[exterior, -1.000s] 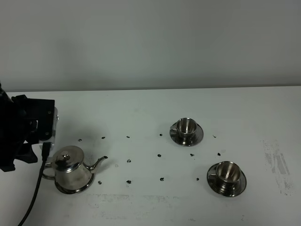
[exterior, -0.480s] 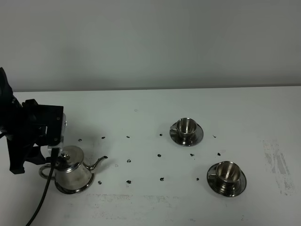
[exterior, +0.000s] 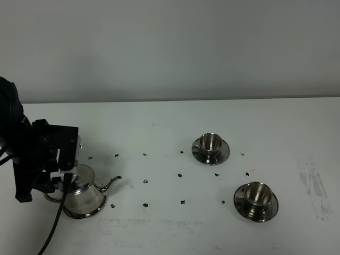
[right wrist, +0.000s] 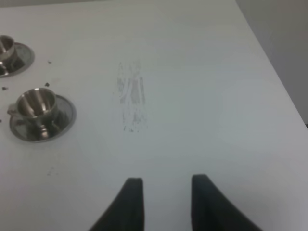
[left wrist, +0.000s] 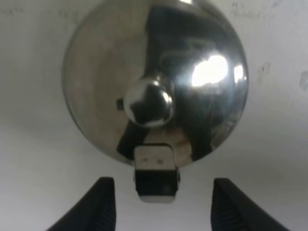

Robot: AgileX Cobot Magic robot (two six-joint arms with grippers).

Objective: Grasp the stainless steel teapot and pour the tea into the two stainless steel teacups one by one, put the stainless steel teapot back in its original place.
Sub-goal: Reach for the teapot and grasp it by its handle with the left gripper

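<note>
- The stainless steel teapot is seen at the lower left of the exterior view, standing upright on the white tabletop. Its body is squat, conical and mirror-bright.
- A thin curved gooseneck spout is pointed toward the middle of the frame.
- In the left wrist view the domed lid is shown from above, with a round polished lid knob and a flat handle bracket at its edge.
- The left gripper is held open over the handle side of the teapot. Its dark, blunt fingers are spread on either side of the bracket and kept apart from it.
- The far teacup is placed right of centre and the near teacup at the lower right. Each is a small shiny steel cup set on a round steel saucer.
- The right gripper is seen open over bare tabletop, with nothing between its fingers.
- Dark specks are scattered across the tabletop, and a scuffed grey patch is visible at the right edge.
</note>
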